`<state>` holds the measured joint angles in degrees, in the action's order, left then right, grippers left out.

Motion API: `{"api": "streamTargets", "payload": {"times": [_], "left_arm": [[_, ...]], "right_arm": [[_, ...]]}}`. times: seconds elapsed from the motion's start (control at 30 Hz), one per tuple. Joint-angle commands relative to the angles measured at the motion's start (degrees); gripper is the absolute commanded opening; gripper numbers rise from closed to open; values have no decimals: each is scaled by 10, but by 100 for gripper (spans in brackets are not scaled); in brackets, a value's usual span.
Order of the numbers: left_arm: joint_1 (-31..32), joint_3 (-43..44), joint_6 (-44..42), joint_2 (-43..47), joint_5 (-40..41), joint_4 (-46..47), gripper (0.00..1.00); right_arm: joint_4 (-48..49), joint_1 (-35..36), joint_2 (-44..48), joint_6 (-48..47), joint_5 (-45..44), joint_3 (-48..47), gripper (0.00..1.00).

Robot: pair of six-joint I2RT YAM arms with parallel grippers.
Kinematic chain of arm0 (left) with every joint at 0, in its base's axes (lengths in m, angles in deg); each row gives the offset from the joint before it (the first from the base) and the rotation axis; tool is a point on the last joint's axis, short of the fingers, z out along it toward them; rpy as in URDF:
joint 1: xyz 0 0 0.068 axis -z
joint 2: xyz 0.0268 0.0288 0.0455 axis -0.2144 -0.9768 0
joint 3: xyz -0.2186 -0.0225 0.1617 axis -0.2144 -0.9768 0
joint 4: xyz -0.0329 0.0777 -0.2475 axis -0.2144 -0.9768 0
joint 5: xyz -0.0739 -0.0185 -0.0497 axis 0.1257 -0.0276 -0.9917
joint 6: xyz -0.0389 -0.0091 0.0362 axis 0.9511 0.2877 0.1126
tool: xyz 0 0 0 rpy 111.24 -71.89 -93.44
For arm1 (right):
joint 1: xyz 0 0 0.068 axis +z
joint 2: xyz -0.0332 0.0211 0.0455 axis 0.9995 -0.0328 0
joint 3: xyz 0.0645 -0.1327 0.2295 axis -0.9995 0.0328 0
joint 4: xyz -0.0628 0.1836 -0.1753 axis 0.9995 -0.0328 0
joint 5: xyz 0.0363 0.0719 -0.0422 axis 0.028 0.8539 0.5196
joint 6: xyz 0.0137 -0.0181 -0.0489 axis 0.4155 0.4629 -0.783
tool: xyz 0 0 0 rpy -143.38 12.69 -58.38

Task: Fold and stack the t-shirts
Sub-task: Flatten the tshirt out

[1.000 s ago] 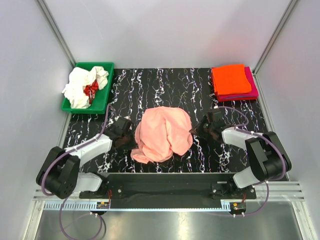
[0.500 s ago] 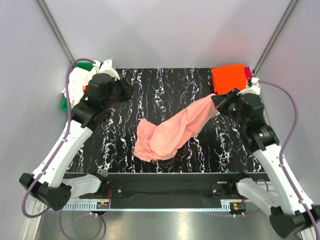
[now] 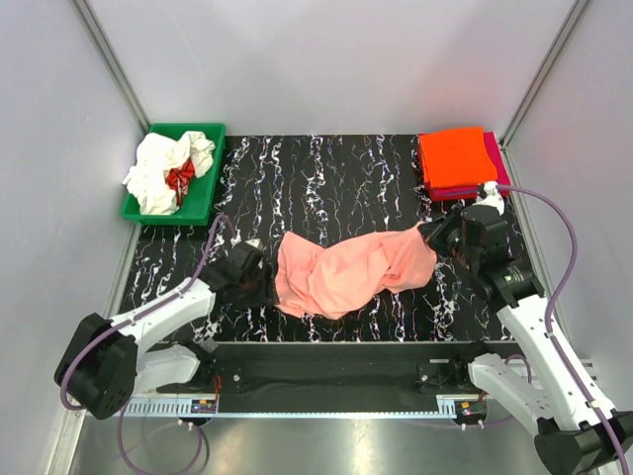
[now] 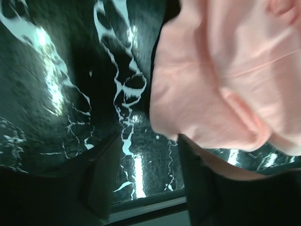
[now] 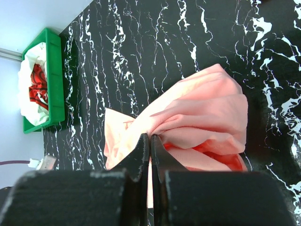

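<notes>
A salmon-pink t-shirt (image 3: 351, 272) lies rumpled and stretched sideways across the middle of the black marble table (image 3: 326, 178). My right gripper (image 3: 432, 237) is shut on a bunched fold at the shirt's right end; the right wrist view shows the gripper (image 5: 150, 141) pinching the cloth (image 5: 202, 117). My left gripper (image 3: 259, 282) is low at the shirt's left edge. In the left wrist view this gripper (image 4: 146, 174) is open with only table between the fingers, and the shirt (image 4: 221, 80) brushes its right finger. A folded orange t-shirt (image 3: 455, 156) lies on a magenta one (image 3: 497, 170) at the back right.
A green bin (image 3: 183, 130) at the back left holds a crumpled white t-shirt (image 3: 153, 178) and a red one (image 3: 180, 176); the bin (image 5: 54, 80) also shows in the right wrist view. Grey walls enclose the table on three sides.
The right gripper has pulled the pink shirt out to the right from a heap. The left arm swung up toward the bin, then came back down beside the shirt and opened.
</notes>
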<state>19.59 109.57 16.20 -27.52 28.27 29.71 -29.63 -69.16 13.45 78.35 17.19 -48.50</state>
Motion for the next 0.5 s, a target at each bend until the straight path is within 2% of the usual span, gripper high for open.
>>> {"api": "streamTargets", "payload": {"times": [0.0, 0.17, 0.23, 0.27, 0.3, 0.33, 0.37, 0.47], "left_arm": [[16, -7, 41, -2, -16, 108, 61], [27, -24, 55, -42, -16, 168, 65], [27, -22, 58, -68, -12, 186, 54], [27, -15, 53, -76, -8, 185, 40], [27, 11, 48, -85, 5, 162, 14], [25, 32, 31, -87, 29, 143, 4], [23, 59, 19, -86, 46, 119, 0], [13, 198, -27, -67, 127, 10, 0]], "right_arm": [[12, -2, -2, 3, -5, -8, 0], [14, -2, -5, 9, -1, 5, 0], [14, -1, -4, 8, -15, 7, 0], [13, -2, -4, 5, -20, 3, 0], [14, -1, -8, -1, -24, -3, 0], [13, -2, -14, -8, -35, -13, 0], [11, -2, -19, -23, -45, -39, 0], [-3, -2, -38, -48, -99, -107, 0]]}}
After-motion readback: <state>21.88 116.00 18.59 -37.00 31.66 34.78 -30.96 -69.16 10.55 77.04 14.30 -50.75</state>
